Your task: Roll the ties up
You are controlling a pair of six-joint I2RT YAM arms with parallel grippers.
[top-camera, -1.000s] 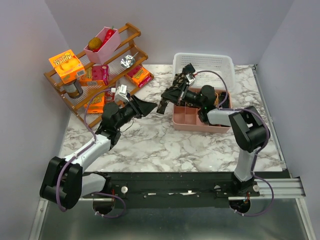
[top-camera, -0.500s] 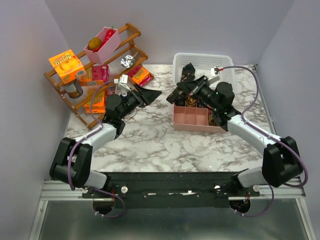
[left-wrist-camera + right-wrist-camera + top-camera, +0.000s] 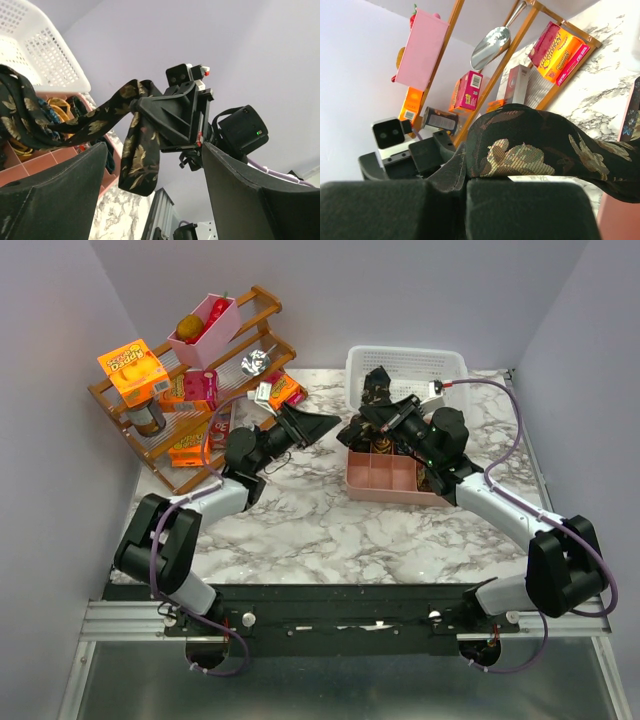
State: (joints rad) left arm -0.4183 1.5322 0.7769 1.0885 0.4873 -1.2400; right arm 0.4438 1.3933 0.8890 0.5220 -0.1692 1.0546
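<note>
One tie (image 3: 136, 155), pinched in right jaws, hangs end-down; left jaws spread.

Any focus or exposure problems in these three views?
Top external: even light, sharp, soft shadows on the table. Left wrist: left fingers dark and soft up close; the tie is crisp against the pale wall. Right wrist: right fingers a black blur along the bottom, tie pattern sharp, glint on the metal scoop.
</note>
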